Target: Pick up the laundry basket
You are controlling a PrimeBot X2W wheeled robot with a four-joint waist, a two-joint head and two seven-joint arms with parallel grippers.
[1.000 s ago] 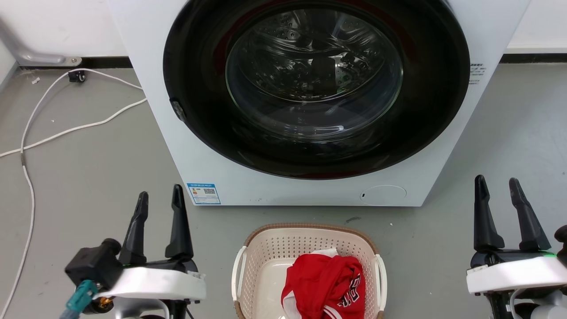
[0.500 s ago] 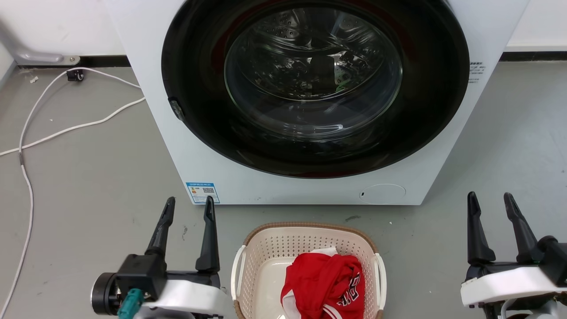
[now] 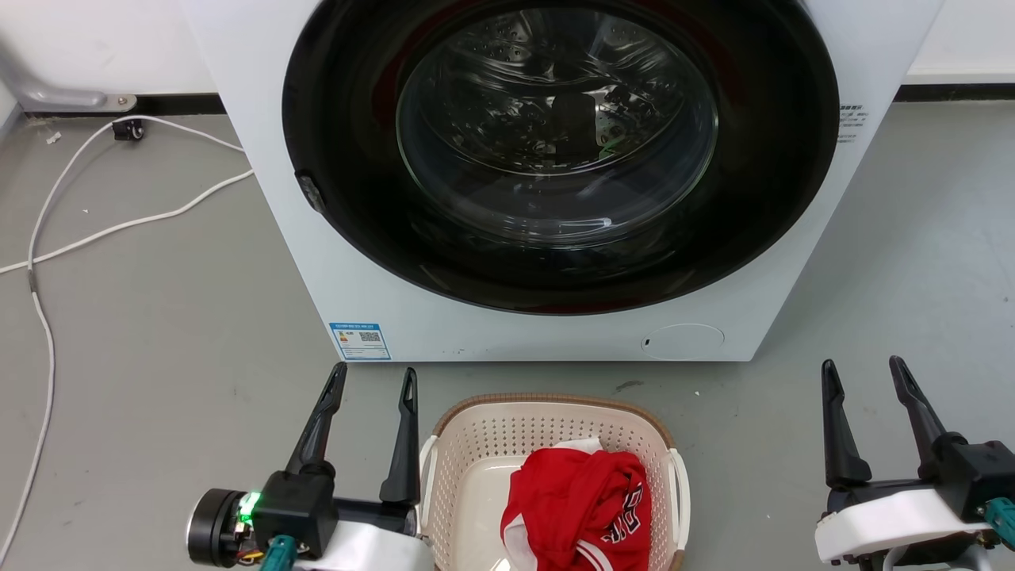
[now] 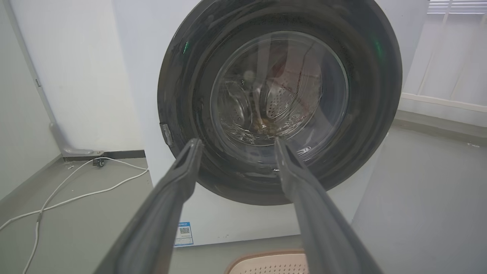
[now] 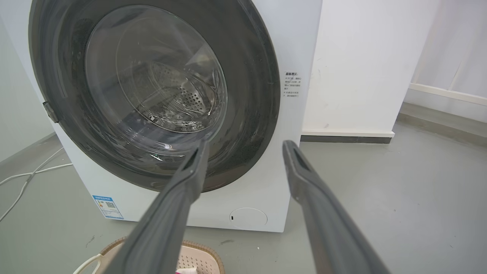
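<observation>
- The laundry basket (image 3: 507,434) sat on the grey floor (image 3: 158,357) directly in front of the robot, at six o'clock in the head view, cut off by the lower edge.
- Its brown woven rim ran round cream perforated walls, with a white handle on each side.
- A crumpled red garment (image 3: 583,507) with white trim lay inside, heaped toward the three o'clock side; the nine o'clock side of the bottom showed bare.
- At nine o'clock from the basket stood the left gripper (image 3: 375,369), jaws spread apart and holding nothing, fingers pointing toward twelve.
- Its inner finger stood just beside the basket's left handle (image 3: 428,468); I could not tell whether the two touched.
- A green light glowed on the dark block at that wrist.
- At three o'clock, well apart from the basket, stood the right gripper (image 3: 863,362), jaws likewise spread and empty, with bare floor between it and the right handle (image 3: 682,484).
- At twelve o'clock from the basket rose the white washing machine (image 3: 476,333), its round dark door (image 3: 555,151) shut, the steel drum visible through the glass.
- A blue label (image 3: 359,341) sat at the machine's lower left corner and a round cap (image 3: 682,341) at its lower right.
- Out at ten o'clock a white cable (image 3: 119,230) trailed across the floor toward the wall.
</observation>
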